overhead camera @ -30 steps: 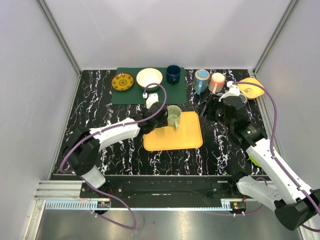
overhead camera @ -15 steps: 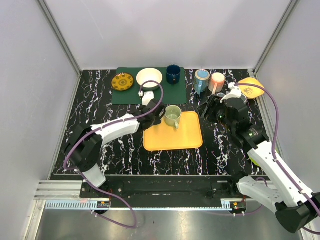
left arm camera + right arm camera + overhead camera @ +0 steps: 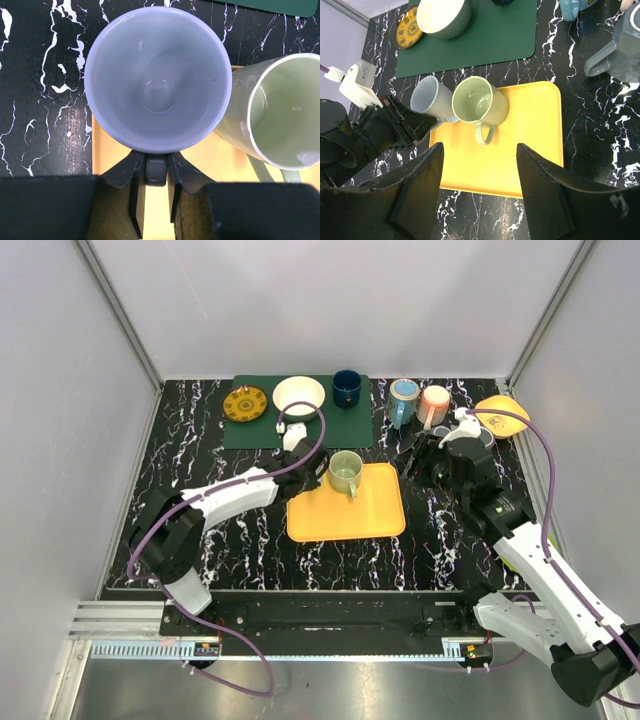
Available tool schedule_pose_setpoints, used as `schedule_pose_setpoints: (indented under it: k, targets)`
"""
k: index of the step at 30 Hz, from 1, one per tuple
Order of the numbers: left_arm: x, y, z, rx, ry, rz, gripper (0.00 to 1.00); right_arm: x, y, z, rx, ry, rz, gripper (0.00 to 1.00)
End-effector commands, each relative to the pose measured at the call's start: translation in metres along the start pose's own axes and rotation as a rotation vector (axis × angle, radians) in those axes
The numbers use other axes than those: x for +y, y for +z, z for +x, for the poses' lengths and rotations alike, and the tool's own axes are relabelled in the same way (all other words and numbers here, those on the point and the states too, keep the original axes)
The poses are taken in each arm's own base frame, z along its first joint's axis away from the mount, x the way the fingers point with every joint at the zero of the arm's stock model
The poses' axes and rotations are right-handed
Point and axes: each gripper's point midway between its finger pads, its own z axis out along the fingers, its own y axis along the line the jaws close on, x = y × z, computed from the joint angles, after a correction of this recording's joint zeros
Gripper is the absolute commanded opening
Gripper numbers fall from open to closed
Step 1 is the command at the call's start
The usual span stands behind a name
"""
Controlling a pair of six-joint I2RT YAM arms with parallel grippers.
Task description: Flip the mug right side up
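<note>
**Pinching the mug by its handle**

Presses the left fingers (image 3: 156, 172) almost together on the handle (image 3: 156, 167) of the mug (image 3: 157, 80), a pale blue one. Holds that mug straight ahead of the fingertips, open mouth turned back toward the wrist, over the edge of the yellow tray (image 3: 220, 165) and the black tabletop (image 3: 40, 100) beside it. Resting there or hanging clear: cannot tell. Shows a green mug (image 3: 280, 110) just right of the left fingers, upright on the tray and close against the pale one. Holds the right fingers (image 3: 479, 150) spread wide, nothing between them, above the tray; green mug dead ahead of their tips, the mug ahead and leftward, a mat (image 3: 485, 35) farther ahead.
</note>
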Motion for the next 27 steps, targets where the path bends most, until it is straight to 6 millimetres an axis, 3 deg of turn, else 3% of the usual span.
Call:
schedule_pose_setpoints:
  k: [1,4,9,12,18,19,20,21,22,23,25,26,27]
  targets:
    - [-0.005,-0.009,-0.018,-0.052,-0.018,0.038,0.16,0.004,0.003,0.003,0.001,-0.001,-0.023,0.66]
    - [-0.006,-0.012,-0.017,-0.049,-0.013,0.048,0.00,0.004,0.003,0.005,0.005,0.000,-0.024,0.66]
    - [-0.010,-0.022,-0.018,-0.053,-0.024,0.105,0.00,0.004,0.002,0.007,0.011,0.005,-0.032,0.65]
    - [-0.016,-0.042,-0.027,-0.084,-0.040,0.187,0.00,0.011,0.001,0.010,0.028,0.006,-0.075,0.65]
    - [-0.035,-0.118,-0.067,-0.207,-0.106,0.449,0.00,0.048,-0.014,0.012,0.050,0.019,-0.285,0.67]
    - [-0.044,-0.144,-0.074,-0.229,-0.117,0.557,0.00,0.048,-0.014,0.018,0.056,0.033,-0.302,0.67]
    - [-0.046,-0.153,-0.074,-0.239,-0.122,0.608,0.00,0.061,-0.019,0.013,0.035,0.054,-0.375,0.68]
    - [-0.055,-0.171,-0.086,-0.286,-0.157,0.693,0.00,0.068,-0.029,0.010,0.011,0.073,-0.427,0.69]
    - [-0.060,-0.200,-0.093,-0.319,-0.178,0.804,0.00,0.067,-0.028,0.020,0.028,0.105,-0.446,0.70]
    - [-0.059,-0.206,-0.090,-0.328,-0.197,0.851,0.00,0.084,-0.039,0.016,0.035,0.159,-0.542,0.70]
    - [-0.067,-0.247,-0.105,-0.386,-0.267,1.027,0.00,0.098,-0.049,0.023,0.078,0.194,-0.646,0.71]
    - [-0.067,-0.251,-0.102,-0.382,-0.282,1.064,0.00,0.120,-0.067,0.020,0.114,0.223,-0.788,0.71]
    - [-0.071,-0.270,-0.112,-0.409,-0.333,1.147,0.00,0.128,-0.069,0.022,0.146,0.250,-0.845,0.71]
